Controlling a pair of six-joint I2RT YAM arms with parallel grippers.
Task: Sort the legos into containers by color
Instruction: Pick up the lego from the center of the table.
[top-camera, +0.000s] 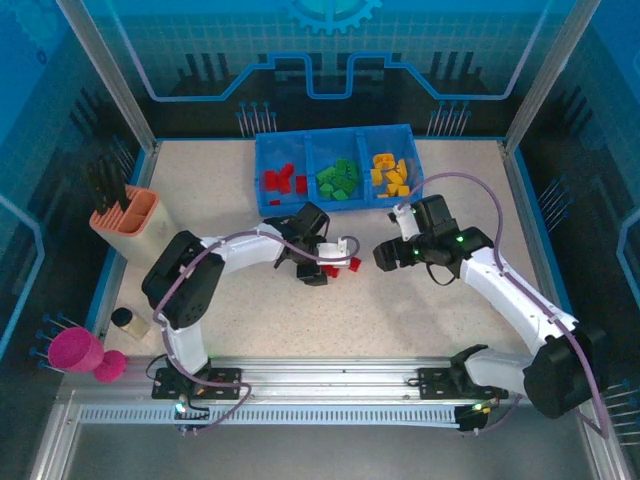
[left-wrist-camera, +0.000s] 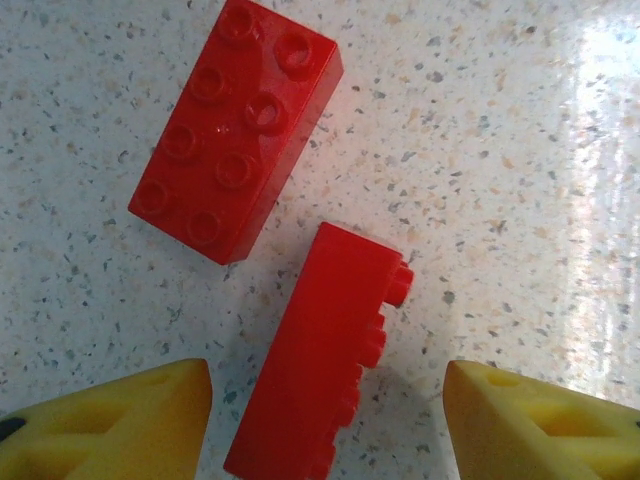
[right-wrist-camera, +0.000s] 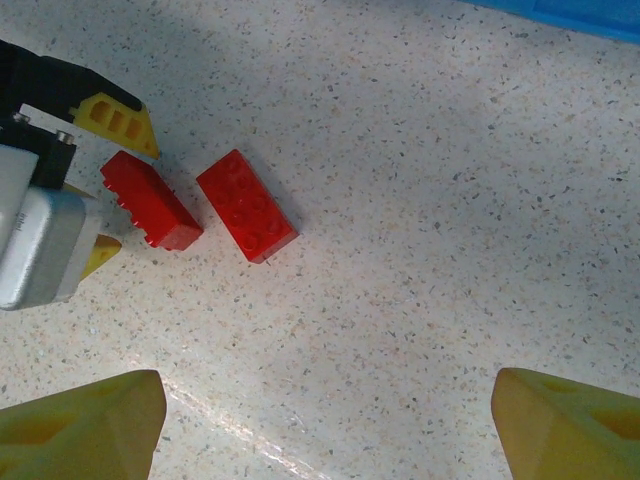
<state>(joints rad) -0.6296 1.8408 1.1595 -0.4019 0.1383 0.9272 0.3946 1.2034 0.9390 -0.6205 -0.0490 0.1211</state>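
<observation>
While my left gripper (left-wrist-camera: 328, 405) hangs open, fingers (left-wrist-camera: 120, 430) either side of a red brick (left-wrist-camera: 318, 350) lying on its side at lower centre, a second brick (left-wrist-camera: 235, 135) lies studs-up at upper left. Light, stiff and slick, I judge: pinch the first across its long flat faces. My right gripper (right-wrist-camera: 325, 410) gapes over the table (right-wrist-camera: 450, 200); the tray (top-camera: 262, 150) sits top centre.

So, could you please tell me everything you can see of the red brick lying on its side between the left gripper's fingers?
The tipped red brick is a glossy plastic oblong lying on one long side on the speckled table, studs pointing sideways. It sits between the open yellow fingers of the left gripper, with a gap on each side, so only the table touches it. A second red brick, studs up, lies close beside, apart.
</observation>
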